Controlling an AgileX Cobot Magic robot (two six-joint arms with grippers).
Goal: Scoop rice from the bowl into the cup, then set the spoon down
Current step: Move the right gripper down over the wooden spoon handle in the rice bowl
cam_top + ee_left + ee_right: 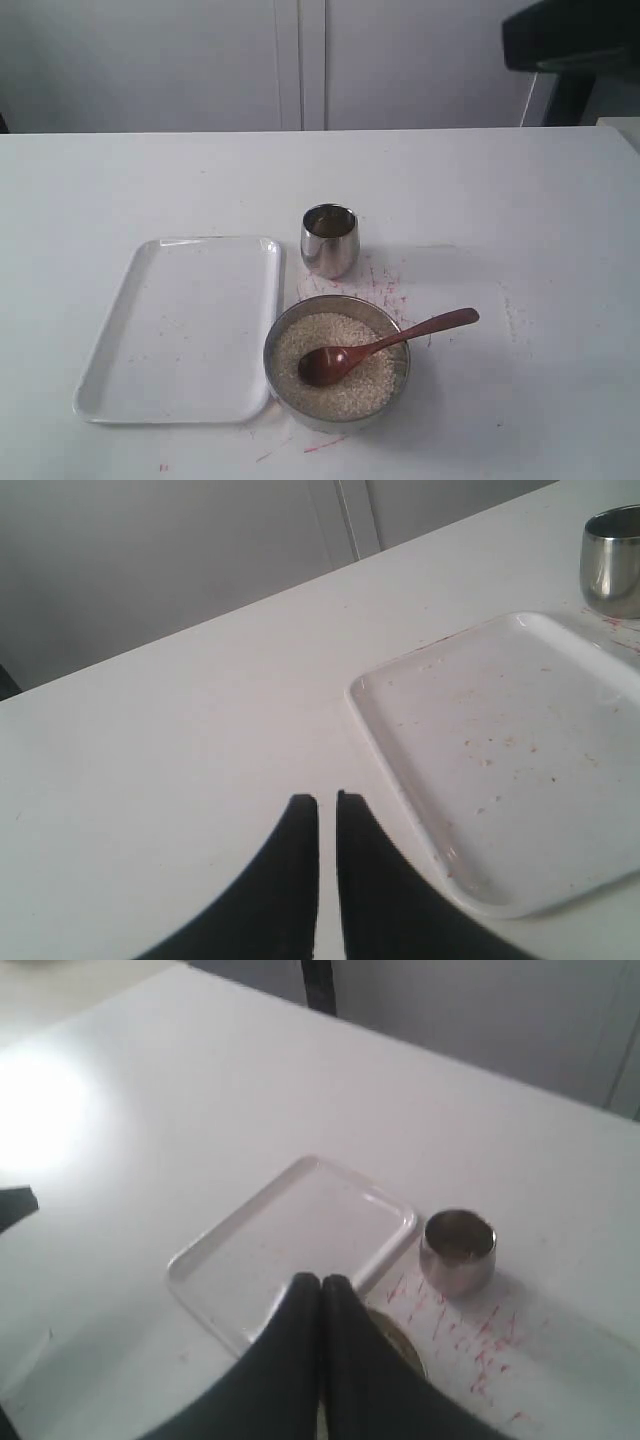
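Smooth matte black blades, curved and tapering to blunt tips: left fingers and right fingers alike.

a white rectangular tray lay flat on the white table, faint specks dotted the tray, red marks streaked the tabletop, pale wall panels stood behind
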